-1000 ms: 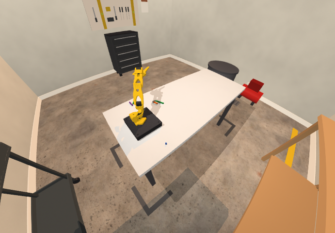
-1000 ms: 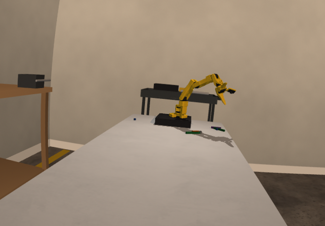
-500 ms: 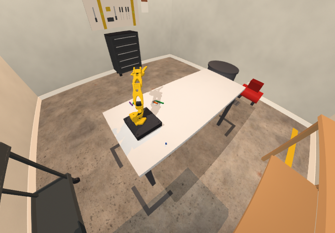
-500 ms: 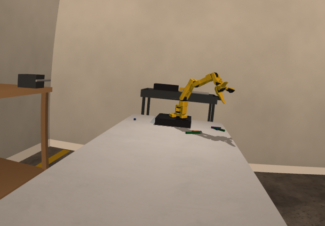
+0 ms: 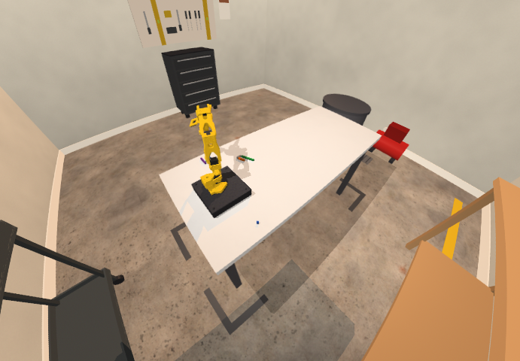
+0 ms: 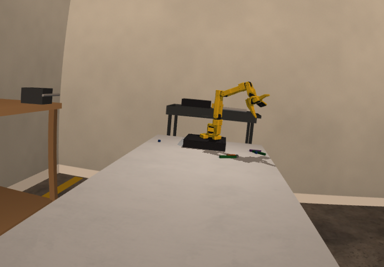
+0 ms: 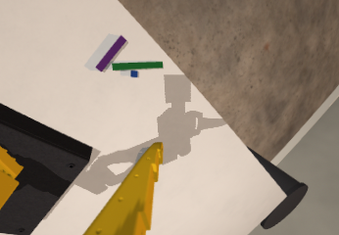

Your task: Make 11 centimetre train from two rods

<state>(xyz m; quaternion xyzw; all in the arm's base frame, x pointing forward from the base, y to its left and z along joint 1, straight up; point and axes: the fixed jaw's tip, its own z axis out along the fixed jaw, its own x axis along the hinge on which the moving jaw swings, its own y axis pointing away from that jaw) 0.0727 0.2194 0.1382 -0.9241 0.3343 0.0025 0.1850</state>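
The white table (image 5: 302, 170) carries the arm's black base plate (image 5: 239, 196) near one short edge. Beside it lie a purple rod (image 7: 112, 53), green rod (image 7: 137, 66) and small blue rod (image 7: 134, 73); another blue rod (image 5: 257, 222) lies apart.

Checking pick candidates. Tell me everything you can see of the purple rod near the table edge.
The purple rod is a short, straight, matte bar lying flat on the white table, close to the table's edge. The green rod lies just beside one of its ends, at an angle; whether they touch is unclear. A small blue rod sits nearby. The open gripper is high above, holding nothing.
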